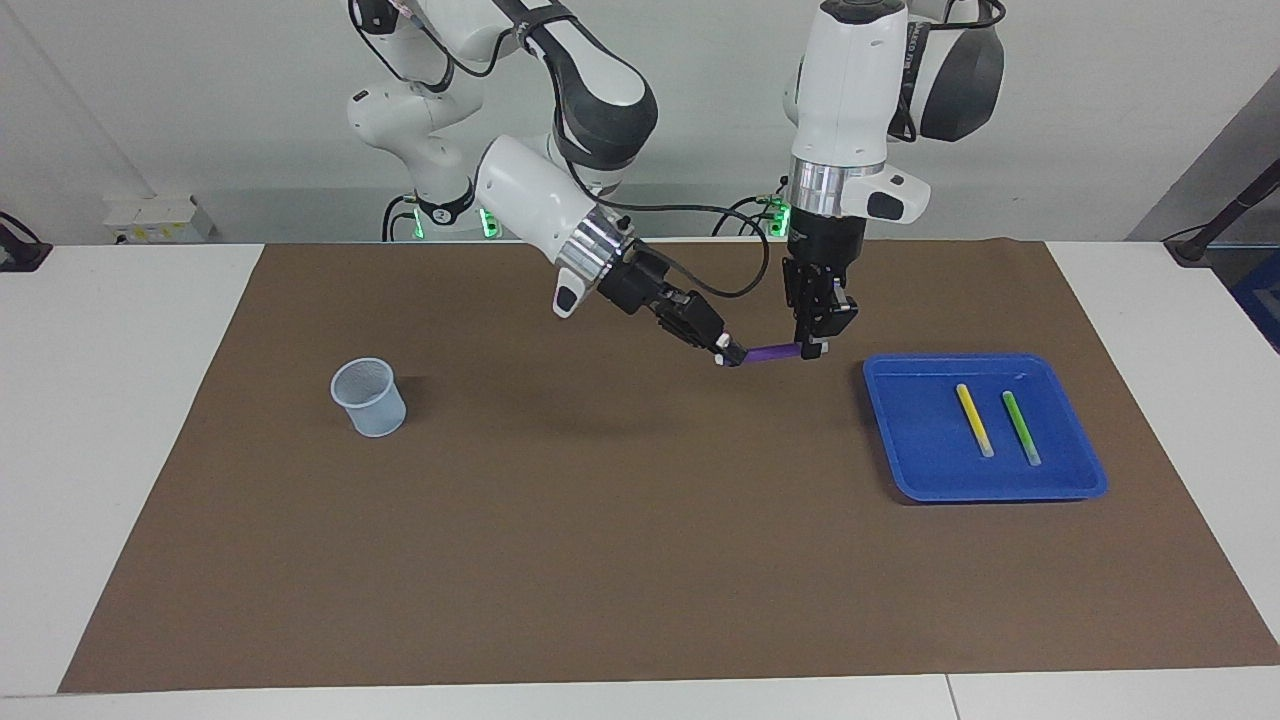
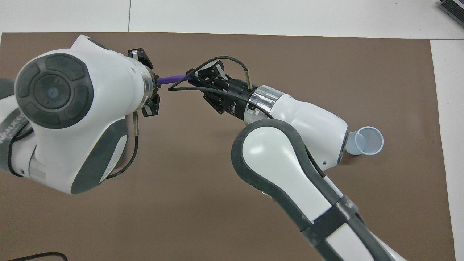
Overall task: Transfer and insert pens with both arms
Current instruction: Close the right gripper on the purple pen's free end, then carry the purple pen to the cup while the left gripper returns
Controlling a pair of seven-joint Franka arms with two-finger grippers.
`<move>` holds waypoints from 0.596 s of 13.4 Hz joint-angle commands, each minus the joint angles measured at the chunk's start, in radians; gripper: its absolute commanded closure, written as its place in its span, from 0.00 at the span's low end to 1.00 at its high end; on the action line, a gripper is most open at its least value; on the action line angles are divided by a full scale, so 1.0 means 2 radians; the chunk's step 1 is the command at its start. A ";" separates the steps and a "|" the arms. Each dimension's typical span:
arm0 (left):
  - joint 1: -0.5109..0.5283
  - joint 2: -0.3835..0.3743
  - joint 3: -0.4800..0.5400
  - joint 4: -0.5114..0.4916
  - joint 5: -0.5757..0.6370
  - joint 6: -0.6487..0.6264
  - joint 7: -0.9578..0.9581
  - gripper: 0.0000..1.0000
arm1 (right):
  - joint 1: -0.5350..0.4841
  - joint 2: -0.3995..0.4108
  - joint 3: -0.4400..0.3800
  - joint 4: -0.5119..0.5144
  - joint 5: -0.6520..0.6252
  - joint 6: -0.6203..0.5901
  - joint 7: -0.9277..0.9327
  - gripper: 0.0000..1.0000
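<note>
The purple pen [image 1: 772,352] [image 2: 173,78] hangs level above the brown mat, held at both ends. My left gripper [image 1: 812,348] points straight down and is shut on the end toward the blue tray. My right gripper [image 1: 728,352] [image 2: 194,75] reaches in slantwise and is shut on the pen's other end. The yellow pen [image 1: 973,419] and the green pen [image 1: 1021,426] lie side by side in the blue tray [image 1: 905,410]. In the overhead view the left arm hides the tray and both of those pens.
A pale translucent cup [image 1: 369,397] [image 2: 368,141] stands upright on the brown mat [image 1: 640,560] toward the right arm's end. The blue tray sits toward the left arm's end. White table borders the mat on three sides.
</note>
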 commanded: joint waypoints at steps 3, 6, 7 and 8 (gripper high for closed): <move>-0.010 -0.019 0.006 -0.016 0.010 -0.005 -0.004 0.52 | -0.009 0.007 0.005 0.008 -0.009 0.006 -0.003 1.00; -0.009 -0.022 0.006 -0.016 0.010 -0.005 -0.005 0.00 | -0.010 0.007 0.005 0.008 -0.009 0.006 -0.004 1.00; -0.009 -0.022 0.006 -0.016 0.010 -0.005 -0.004 0.00 | -0.010 0.007 0.005 0.008 -0.009 0.006 -0.004 1.00; -0.009 -0.022 0.006 -0.016 0.010 -0.005 -0.004 0.00 | -0.010 0.007 0.005 0.008 -0.010 0.006 -0.005 1.00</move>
